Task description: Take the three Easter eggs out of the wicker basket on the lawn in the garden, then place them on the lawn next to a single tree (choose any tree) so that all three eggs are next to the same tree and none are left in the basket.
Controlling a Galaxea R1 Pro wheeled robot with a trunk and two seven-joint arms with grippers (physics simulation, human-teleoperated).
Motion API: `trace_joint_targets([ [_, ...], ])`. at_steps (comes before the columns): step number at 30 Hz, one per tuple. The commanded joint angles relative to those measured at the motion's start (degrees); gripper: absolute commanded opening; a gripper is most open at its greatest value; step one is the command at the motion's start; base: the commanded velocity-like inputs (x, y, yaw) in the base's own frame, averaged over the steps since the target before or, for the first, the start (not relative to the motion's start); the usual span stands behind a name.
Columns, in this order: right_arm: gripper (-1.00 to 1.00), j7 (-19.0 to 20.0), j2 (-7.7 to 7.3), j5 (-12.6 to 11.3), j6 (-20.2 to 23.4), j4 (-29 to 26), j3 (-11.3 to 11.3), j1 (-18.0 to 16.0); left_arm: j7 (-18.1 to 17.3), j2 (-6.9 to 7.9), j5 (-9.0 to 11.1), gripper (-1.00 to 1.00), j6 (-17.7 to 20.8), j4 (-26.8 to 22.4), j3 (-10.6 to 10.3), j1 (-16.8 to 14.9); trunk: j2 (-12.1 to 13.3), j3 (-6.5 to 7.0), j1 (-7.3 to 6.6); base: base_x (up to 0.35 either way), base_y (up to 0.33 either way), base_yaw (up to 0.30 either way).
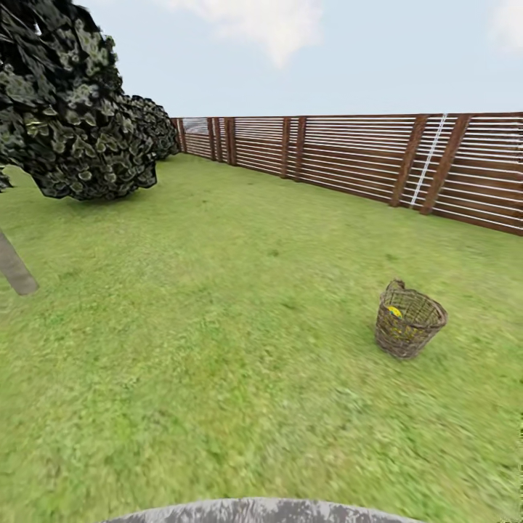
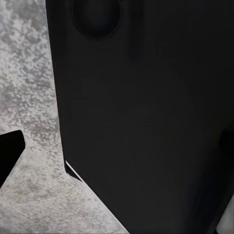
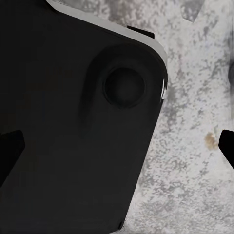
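The wicker basket (image 1: 409,320) stands on the lawn (image 1: 218,327) at the right of the head view, a few steps ahead. Yellow of an Easter egg (image 1: 394,311) shows over its rim, and more yellow glints through the weave; how many eggs lie inside I cannot tell. A tree (image 1: 73,109) with dark angular foliage rises at the far left, its pale trunk (image 1: 14,269) leaning into the grass. My left gripper (image 2: 117,146) and right gripper (image 3: 117,146) hang over grey stone beside the robot's dark body, fingers spread wide and empty.
A brown slatted fence (image 1: 363,160) closes the lawn at the back and right. The curved edge of a grey stone patio (image 1: 254,510) lies at the bottom of the head view. Open grass stretches between the tree and the basket.
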Motion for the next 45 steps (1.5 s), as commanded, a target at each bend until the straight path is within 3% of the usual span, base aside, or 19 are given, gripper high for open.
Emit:
trace_joint_targets([
  [1,1.00,0.0,0.00,0.2,-0.2,0.1,0.0,0.0,0.0,0.00,0.0,1.00,0.0,0.0,0.0,0.0,0.0,-0.05,0.03,0.339,0.000,-0.294],
  [45,1.00,-0.1,-0.23,-0.2,-0.1,-0.4,-0.3,0.0,-0.1,-0.05,-0.1,1.00,0.0,0.0,0.0,0.0,0.0,-1.53,0.03,0.339,0.000,-0.164],
])
